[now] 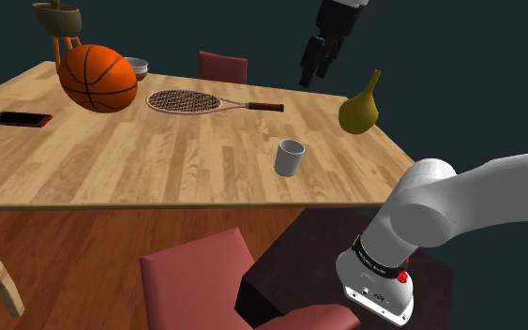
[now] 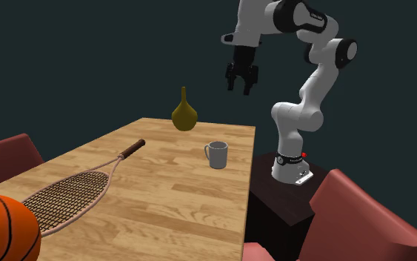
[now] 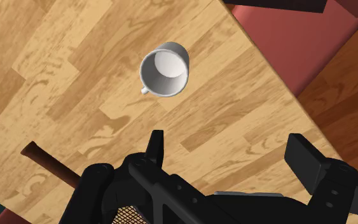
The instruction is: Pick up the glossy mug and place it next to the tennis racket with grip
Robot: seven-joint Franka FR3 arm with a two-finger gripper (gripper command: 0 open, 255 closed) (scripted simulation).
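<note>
Black two-finger gripper (image 3: 231, 149) is hanging high in the air over the light wooden table (image 3: 63, 57). Its fingers are standing wide apart, with nothing between them.

Down below it, the shiny grey-white mug (image 3: 165, 70) is standing upright on the table, well under the fingers and not touching them. The mug is sitting near the table edge closest to the robot's dark stand (image 1: 327, 244).

The tennis racket with a brown grip (image 1: 196, 101) is lying flat further along the table, well apart from the mug. Its grip end is pointing toward the mug's side of the table. A yellow-green vase with a thin neck (image 1: 361, 108) is standing near the mug, close to the table's edge.

Past the racket's round head, a big orange basketball (image 1: 99, 78) is resting on the table, with a small grey bowl (image 1: 137, 67) just behind it. A flat black phone with a red rim (image 1: 20, 119) is lying near the table's edge at the shoulder view's left. Dark red chairs (image 1: 201, 272) are standing around the table.
</note>
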